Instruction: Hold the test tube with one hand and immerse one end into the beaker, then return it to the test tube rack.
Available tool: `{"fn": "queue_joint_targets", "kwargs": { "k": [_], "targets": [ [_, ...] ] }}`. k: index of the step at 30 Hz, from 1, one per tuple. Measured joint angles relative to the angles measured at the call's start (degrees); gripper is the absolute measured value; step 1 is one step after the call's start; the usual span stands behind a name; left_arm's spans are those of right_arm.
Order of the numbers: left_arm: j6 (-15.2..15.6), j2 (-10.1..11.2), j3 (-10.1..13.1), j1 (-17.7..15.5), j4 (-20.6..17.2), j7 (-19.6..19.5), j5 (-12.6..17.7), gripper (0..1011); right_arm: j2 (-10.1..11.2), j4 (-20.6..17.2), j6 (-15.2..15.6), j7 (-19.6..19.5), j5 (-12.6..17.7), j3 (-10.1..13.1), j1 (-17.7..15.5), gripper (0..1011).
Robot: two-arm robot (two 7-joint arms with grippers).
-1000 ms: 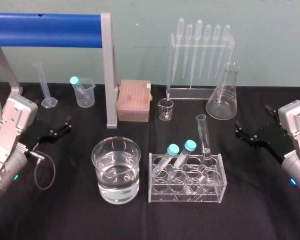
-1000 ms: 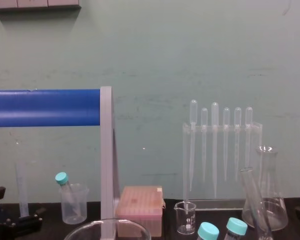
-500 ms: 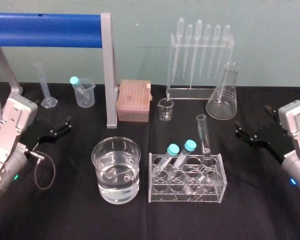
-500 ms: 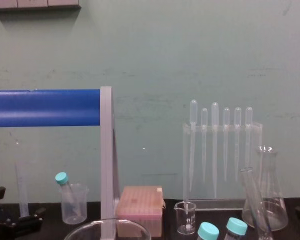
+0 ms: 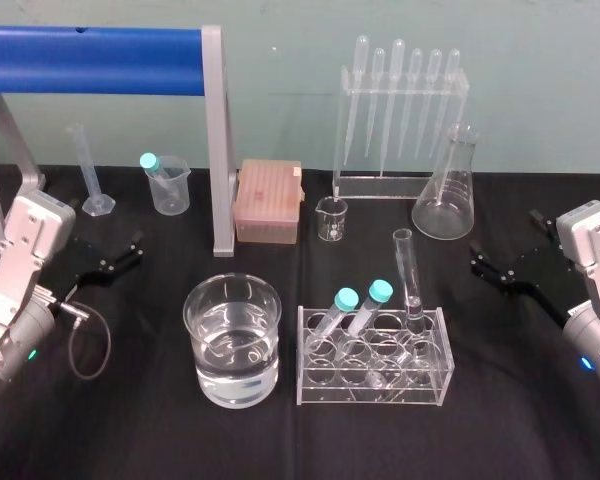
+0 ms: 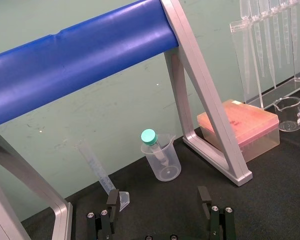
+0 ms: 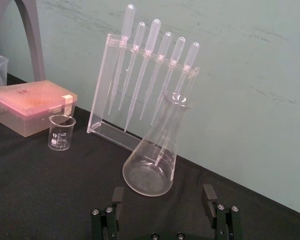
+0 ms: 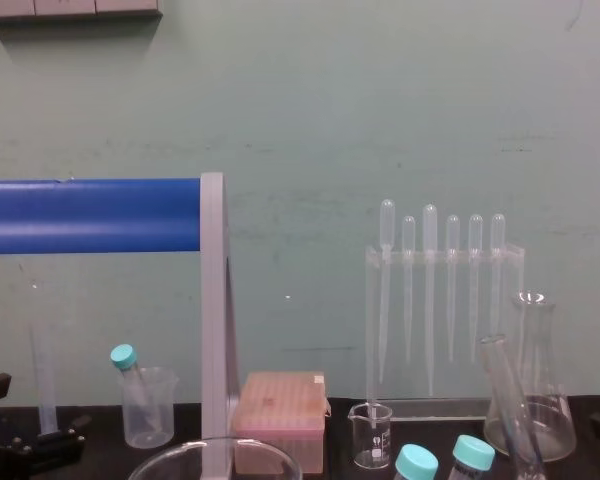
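**Both grippers parked, tube not picked up yet. What I'm worried about**

My right gripper (image 7: 163, 197) is sitting low over the table, jaws spread wide with nothing in them. The left gripper (image 6: 158, 198) is the same on the other side: wide open, empty, parked.

The long clear glass test tube (image 5: 409, 272) is off to the right gripper's left, a bit nearer the robot. It stands with a slight lean in the right end of the clear acrylic test tube rack (image 5: 375, 396). Two teal-capped tubes (image 5: 361, 301) lean in the slots just past it. Further left, beyond the rack, is the big wide glass beaker (image 5: 210, 385), which looks roughly half full of water. Straight ahead of the right gripper there's a clear conical flask (image 7: 156, 155), with a pipette stand (image 7: 140, 80) behind it.

So I'd say the task hasn't started. My guesses at what could go wrong:
- Bare glass is slippery, so a pinch too high or too light could let the tube slide.
- The tube leans, so lifting off-axis could drag the light rack along or bump the capped tubes.
- Swinging left, the tube's bottom end could clip the beaker's rim.
- Re-seating it in the rack hole needs good alignment.

The surface is a black cloth-covered table (image 5: 130, 430). Behind it is a plain teal wall (image 5: 540, 80), and a blue padded bar on a grey frame (image 5: 90, 47) sits ahead of the left gripper.
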Motion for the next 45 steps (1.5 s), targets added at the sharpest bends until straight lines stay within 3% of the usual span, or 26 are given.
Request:
{"fn": "queue_joint_targets", "kwargs": {
  "k": [13, 18, 25, 30, 37, 45],
  "targets": [
    [0.00, 0.00, 0.00, 0.00, 0.00, 0.00, 0.00, 1000, -0.01, -0.06, -0.10, 0.10, 0.06, 0.19, -0.05, 1000],
    [0.00, 0.00, 0.00, 0.00, 0.00, 0.00, 0.00, 1000, 0.05, -2.11, -2.36, 3.35, 4.21, 2.86, -0.93, 1000],
    [0.00, 0.00, 0.00, 0.00, 0.00, 0.00, 0.00, 1000, 0.45, -8.32, -7.39, 15.67, 18.44, 8.64, -2.57, 1000],
    [0.00, 0.00, 0.00, 0.00, 0.00, 0.00, 0.00, 1000, 0.96, -11.87, -9.35, 24.56, 24.23, 9.62, -2.76, 1000],
    [0.00, 0.00, 0.00, 0.00, 0.00, 0.00, 0.00, 1000, 1.67, -14.39, -9.46, 35.71, 26.90, 7.36, -2.15, 1000],
    [0.00, 0.00, 0.00, 0.00, 0.00, 0.00, 0.00, 1000, 1.26, -13.41, -6.52, 37.15, 24.16, 5.44, -1.66, 1000]
  ]
}}
